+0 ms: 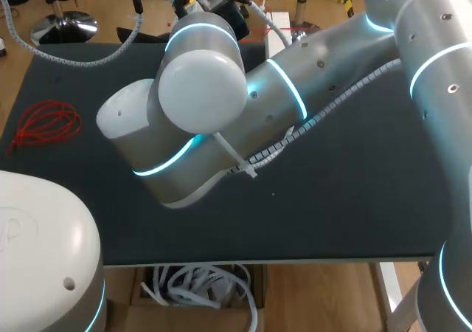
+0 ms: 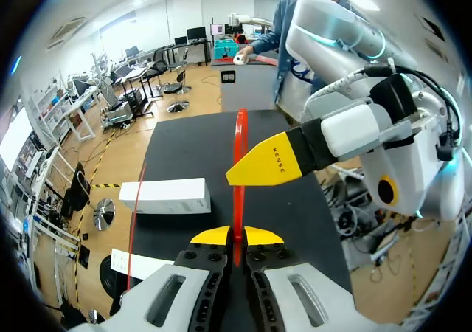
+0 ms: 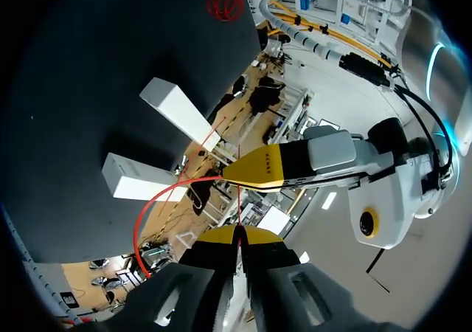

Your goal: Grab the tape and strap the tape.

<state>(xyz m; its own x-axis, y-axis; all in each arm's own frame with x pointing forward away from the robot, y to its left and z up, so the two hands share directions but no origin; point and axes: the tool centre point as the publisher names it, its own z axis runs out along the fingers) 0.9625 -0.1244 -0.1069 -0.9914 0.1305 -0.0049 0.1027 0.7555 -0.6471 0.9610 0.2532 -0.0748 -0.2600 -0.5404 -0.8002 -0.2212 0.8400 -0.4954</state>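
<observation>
Right now my left gripper [image 2: 237, 236] is clamping the red tape [image 2: 240, 151] between its closed fingers, with the tape running straight ahead of them. My right gripper [image 3: 237, 234] is pinching the tape too, fingers together. A white box [image 2: 164, 195] is lying on the table [image 1: 354, 199] beside the tape, and a red bundle [image 1: 44, 125] is sitting at the table's left.

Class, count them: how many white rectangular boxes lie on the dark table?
2. One white rectangular box and a second lie apart on the dark table, ahead of the right pincer shut on the red tape strap. The right arm may hide others.
</observation>
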